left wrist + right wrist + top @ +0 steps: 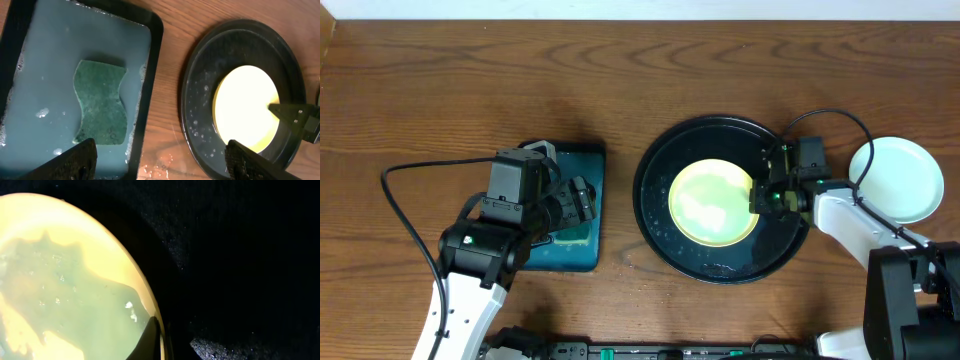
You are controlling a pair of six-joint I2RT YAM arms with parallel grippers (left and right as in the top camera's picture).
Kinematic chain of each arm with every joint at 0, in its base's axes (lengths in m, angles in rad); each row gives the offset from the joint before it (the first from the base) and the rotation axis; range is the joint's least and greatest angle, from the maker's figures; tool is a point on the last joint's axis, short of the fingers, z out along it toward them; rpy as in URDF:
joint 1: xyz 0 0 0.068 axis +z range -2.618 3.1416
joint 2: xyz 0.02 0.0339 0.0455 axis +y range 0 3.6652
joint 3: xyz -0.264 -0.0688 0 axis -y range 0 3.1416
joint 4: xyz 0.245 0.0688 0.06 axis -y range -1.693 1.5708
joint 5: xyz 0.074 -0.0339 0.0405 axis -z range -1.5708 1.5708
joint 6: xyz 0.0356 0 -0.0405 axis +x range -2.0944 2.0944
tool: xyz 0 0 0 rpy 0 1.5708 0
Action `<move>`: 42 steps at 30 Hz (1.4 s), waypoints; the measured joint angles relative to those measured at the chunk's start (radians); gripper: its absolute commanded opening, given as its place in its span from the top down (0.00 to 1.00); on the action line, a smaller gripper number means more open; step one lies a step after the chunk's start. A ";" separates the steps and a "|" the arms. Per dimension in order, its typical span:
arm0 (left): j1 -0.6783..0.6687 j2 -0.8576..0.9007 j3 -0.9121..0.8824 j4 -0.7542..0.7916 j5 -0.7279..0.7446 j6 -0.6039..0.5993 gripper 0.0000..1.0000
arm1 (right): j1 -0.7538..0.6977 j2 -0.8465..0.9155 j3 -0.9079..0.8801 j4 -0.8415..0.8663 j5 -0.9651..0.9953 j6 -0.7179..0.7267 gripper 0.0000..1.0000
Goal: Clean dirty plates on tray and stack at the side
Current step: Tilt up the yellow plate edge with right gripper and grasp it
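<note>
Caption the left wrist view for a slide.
Open left gripper above sponge in soapy teal tray; yellow plate in black tray beside.

Plates, two: one pale yellow plate (712, 200), one pale mint plate (900, 178); anything stacked beneath the latter not discernible. Trays, two: one round black tray (650, 215), one rectangular teal tray (588, 245). Sponges, one: green sponge (100, 102). Grippers, two: left gripper (582, 200), right gripper (760, 195).
</note>
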 measured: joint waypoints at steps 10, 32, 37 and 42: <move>0.000 0.000 0.000 0.000 0.000 0.000 0.18 | 0.097 -0.251 0.006 -0.121 0.172 -0.017 0.99; 0.000 0.000 0.000 0.000 0.000 0.000 0.17 | 0.779 -0.466 0.013 0.132 1.398 -0.361 0.99; 0.000 0.000 0.000 0.000 0.000 0.000 0.17 | 0.839 -0.466 0.013 0.212 1.521 -0.501 0.99; 0.000 0.000 0.000 0.000 0.000 0.000 0.17 | 0.863 -0.466 0.013 0.251 1.573 -0.585 0.99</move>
